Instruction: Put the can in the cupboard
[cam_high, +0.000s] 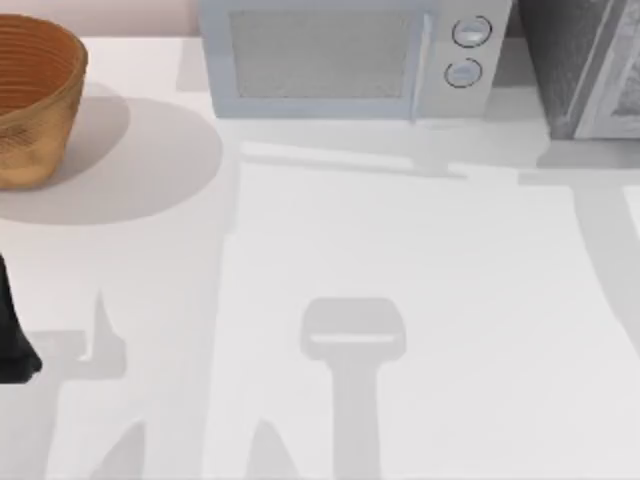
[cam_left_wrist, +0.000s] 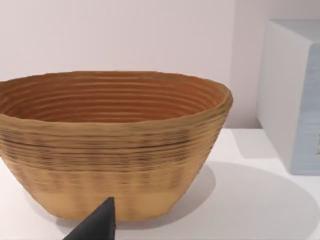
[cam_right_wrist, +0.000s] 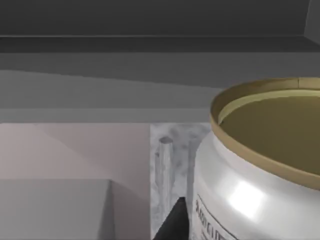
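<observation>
Your can (cam_right_wrist: 260, 170) sits close against the right wrist camera, up at the cupboard (cam_high: 585, 65); whether the right gripper clamps it, you cannot tell. Ease it level past the frame. Left arm (cam_high: 12, 330) parks at the table's left edge near the woven basket (cam_high: 30, 100).

Even, bright light on the white table (cam_high: 420, 260) in the top view; soft grey shadows of my arms fall across it, edges slightly fuzzy. The basket (cam_high: 30, 100) casts a round shadow toward the microwave (cam_high: 330, 60). My right wrist view is dimmer, grey overhead, with a white glare spot on the can (cam_right_wrist: 250, 195). Left wrist view is soft, evenly lit.
</observation>
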